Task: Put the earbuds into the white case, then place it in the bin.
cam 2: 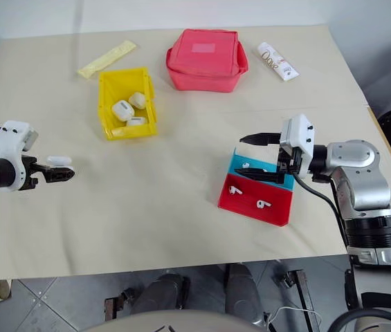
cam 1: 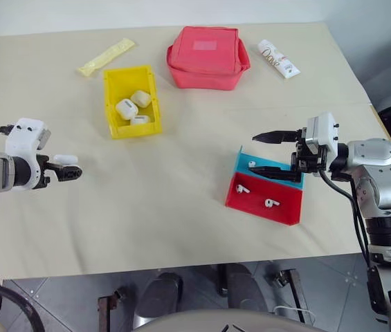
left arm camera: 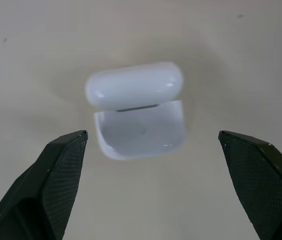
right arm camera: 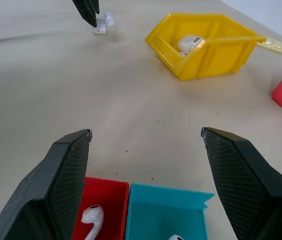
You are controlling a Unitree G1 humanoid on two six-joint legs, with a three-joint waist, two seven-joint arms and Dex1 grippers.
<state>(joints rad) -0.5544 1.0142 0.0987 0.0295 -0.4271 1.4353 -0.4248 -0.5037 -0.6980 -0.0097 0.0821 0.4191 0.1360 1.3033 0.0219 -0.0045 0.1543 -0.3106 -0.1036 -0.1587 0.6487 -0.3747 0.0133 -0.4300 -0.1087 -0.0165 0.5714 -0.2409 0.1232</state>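
1. Nearest: red-and-blue tray (cam 1: pixel 264 200) with three earbuds (cam 1: pixel 271 203) inside, near the bench (cam 1: pixel 181 207) front edge.
2. Just above it: right claw (cam 1: pixel 276 155), released, empty.
3. Far left: white case (left arm camera: pixel 136 107), lid up, on the bench between spread fingers of left claw (cam 1: pixel 67 166), ungrasped.
4. Behind: yellow bin (cam 1: pixel 131 101) holding three cases.
5. Beyond: red pouch (cam 1: pixel 207 57), white tube (cam 1: pixel 279 59), yellow sachet (cam 1: pixel 106 57).
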